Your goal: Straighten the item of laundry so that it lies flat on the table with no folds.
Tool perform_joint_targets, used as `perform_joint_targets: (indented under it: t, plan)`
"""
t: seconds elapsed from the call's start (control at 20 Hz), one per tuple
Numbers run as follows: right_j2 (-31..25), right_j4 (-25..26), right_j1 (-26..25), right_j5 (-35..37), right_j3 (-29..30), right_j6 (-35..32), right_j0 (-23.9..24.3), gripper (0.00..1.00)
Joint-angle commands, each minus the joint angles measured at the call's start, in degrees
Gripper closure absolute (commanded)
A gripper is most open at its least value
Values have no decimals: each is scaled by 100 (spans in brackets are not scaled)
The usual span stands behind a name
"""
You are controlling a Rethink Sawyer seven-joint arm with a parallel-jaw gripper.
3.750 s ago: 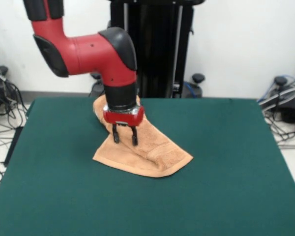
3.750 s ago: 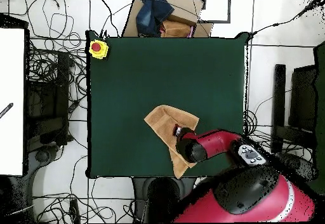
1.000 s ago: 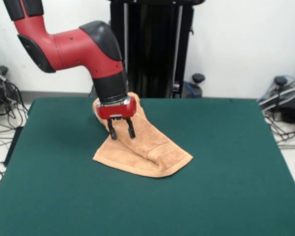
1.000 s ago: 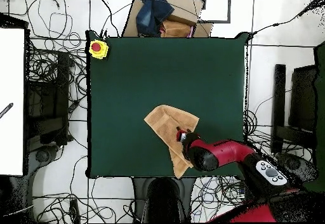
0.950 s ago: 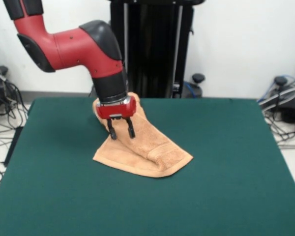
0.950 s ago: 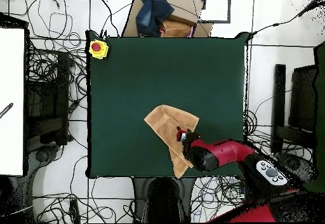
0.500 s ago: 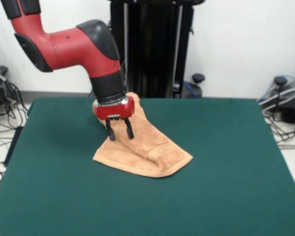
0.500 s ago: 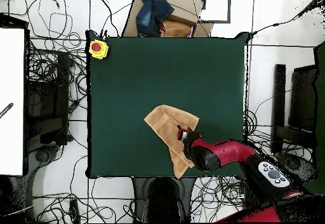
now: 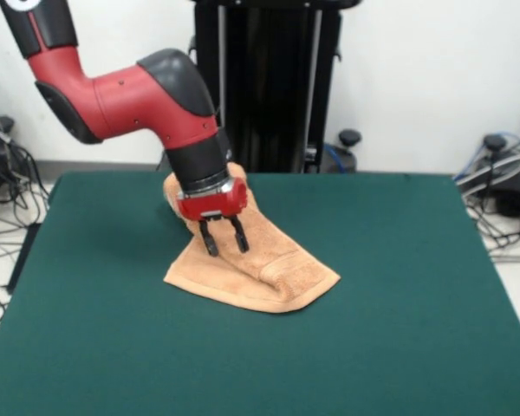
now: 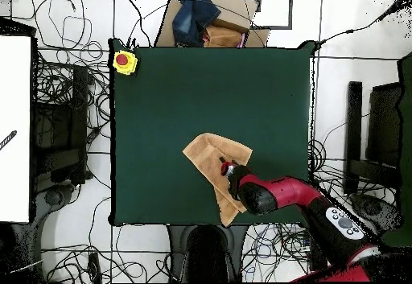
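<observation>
The item of laundry (image 9: pixel 260 264), a light orange-tan towel, lies folded and rumpled on the dark green table (image 9: pixel 399 286), with a thick fold ridge near its front right corner. In the overhead view the item of laundry (image 10: pixel 207 156) sits near the table's (image 10: pixel 177 88) lower middle. My gripper (image 9: pixel 224 247) hangs just over the towel's middle, tilted, its two black fingers spread apart and open with nothing between them. In the overhead view the gripper (image 10: pixel 226 168) shows at the towel's right part, and the arm hides the cloth under it.
A yellow box with a red button (image 10: pixel 124 61) sits on the table's corner. A cardboard box with dark cloth (image 10: pixel 211 19) lies past the far edge. Cables cover the floor on both sides. A black pedestal column (image 9: pixel 269 82) stands behind the table.
The gripper has barely moved from its spot over the towel, but has tilted. The towel lies as before.
</observation>
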State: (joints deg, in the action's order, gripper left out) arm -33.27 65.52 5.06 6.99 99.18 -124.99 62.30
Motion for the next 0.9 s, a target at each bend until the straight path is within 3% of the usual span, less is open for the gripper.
perform_joint_targets:
  t: [0.05,0.7,0.9]
  plan:
    - [-678,-126,60,1155,-280,2039,77,0]
    - [-735,-908,683,1583,92,2323,90,0]
    - [-748,-982,478,1588,-38,2605,178,0]
